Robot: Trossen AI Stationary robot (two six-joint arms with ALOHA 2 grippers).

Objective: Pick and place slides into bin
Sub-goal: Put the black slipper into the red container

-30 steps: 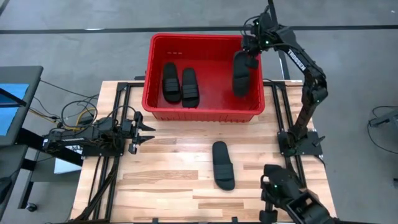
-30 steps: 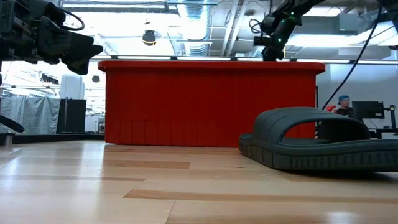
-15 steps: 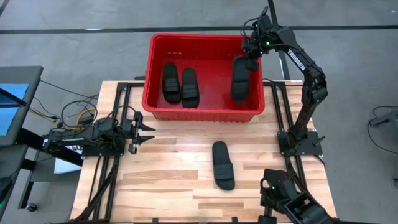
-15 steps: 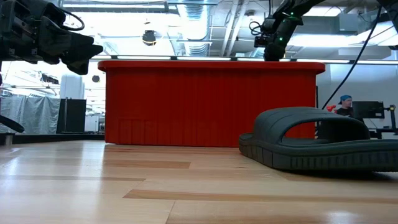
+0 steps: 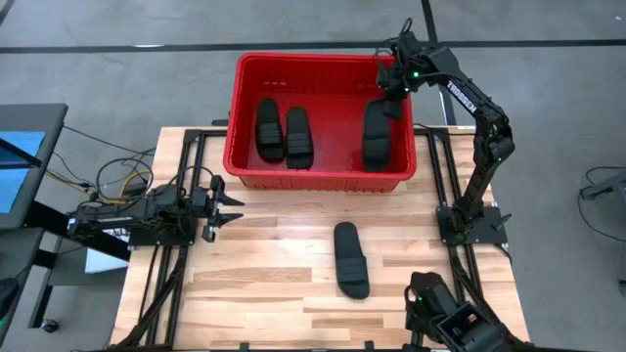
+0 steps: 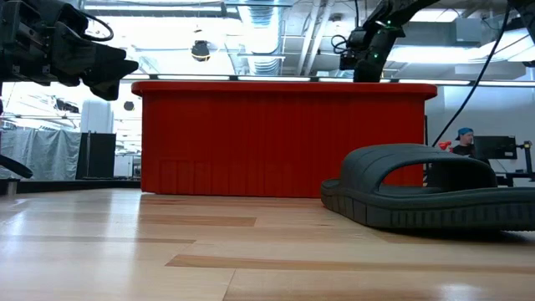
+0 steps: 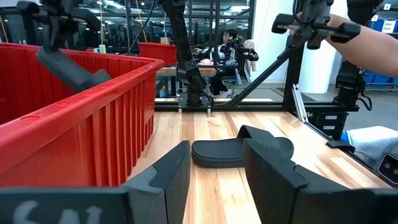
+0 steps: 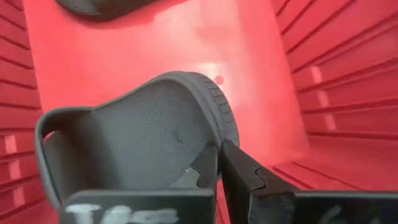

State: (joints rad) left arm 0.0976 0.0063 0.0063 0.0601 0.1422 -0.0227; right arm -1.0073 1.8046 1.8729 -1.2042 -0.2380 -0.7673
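- Four slides on show, and we sweep across from the left side of the table.
- Far left, the left gripper (image 5: 231, 203) waits well above the boards, fingers apart and holding nothing, aimed toward the middle of the table.
- Just beyond it stands the bin (image 5: 293, 176), red and tall-walled, at the far edge of the table.
- Inside, on its left half, two slides (image 5: 284, 131) lie flat side by side, touching, long axes running near-to-far.
- Out on the bare wood, near the middle and on the near side of the bin, the last slide (image 5: 349, 258) lies sole down, well apart from both grippers, its long axis also running near-to-far; in the low view it sits right in front of the bin wall (image 6: 284, 138).
- To the right inside the bin, the third slide (image 5: 377, 135) hangs moderately tilted, its lower end still well above the bin floor and its upper end up by the claw.
- The right gripper (image 5: 392, 96) hangs over the bin's far right corner, jaws clamped on that slide's edge; the right wrist view shows its fingers (image 8: 239, 171) pinching the rim.
- My read: release is the coming move, and the slide lies straight below the claw, inside the walls, so letting go should drop it in cleanly.
- For the last slide, the left gripper looks the nearer one.
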